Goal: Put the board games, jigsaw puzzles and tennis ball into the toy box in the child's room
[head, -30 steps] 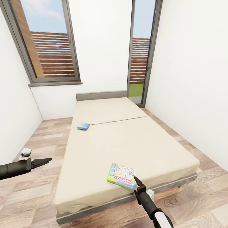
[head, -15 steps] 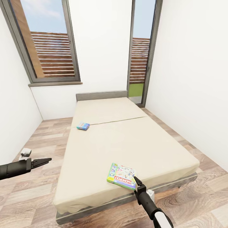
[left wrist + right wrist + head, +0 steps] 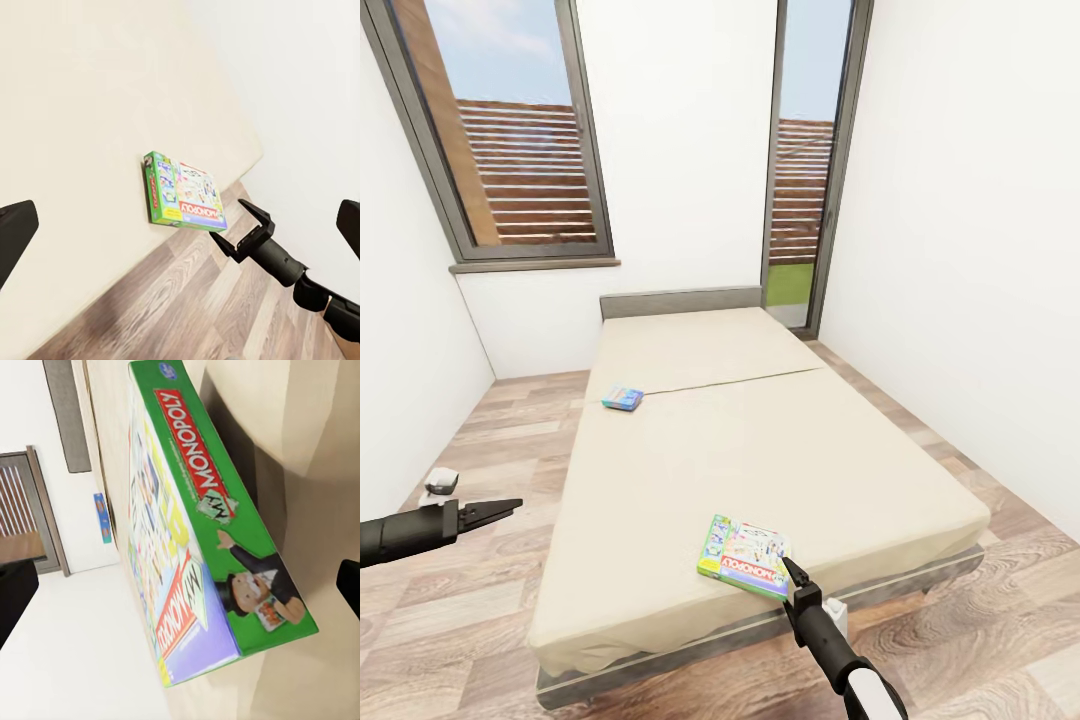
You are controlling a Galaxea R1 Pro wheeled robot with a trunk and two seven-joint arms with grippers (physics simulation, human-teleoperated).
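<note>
Both bed games are not yet collected: the Monopoly box [image 3: 745, 556] is framed by the spread right gripper [image 3: 788, 567]; the small blue box [image 3: 622, 398] lies untouched; the left gripper [image 3: 510, 507] is parted, empty.

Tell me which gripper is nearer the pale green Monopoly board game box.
Right. The right gripper sits at the pale green Monopoly board game box's near corner; the left gripper hangs over floor beside the bed.

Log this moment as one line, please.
right gripper: open, at Monopoly box corner | left gripper: open, idle | blue box: on bed

"MY MONOPOLY" on pale green board game [image 3: 202, 532]
</note>
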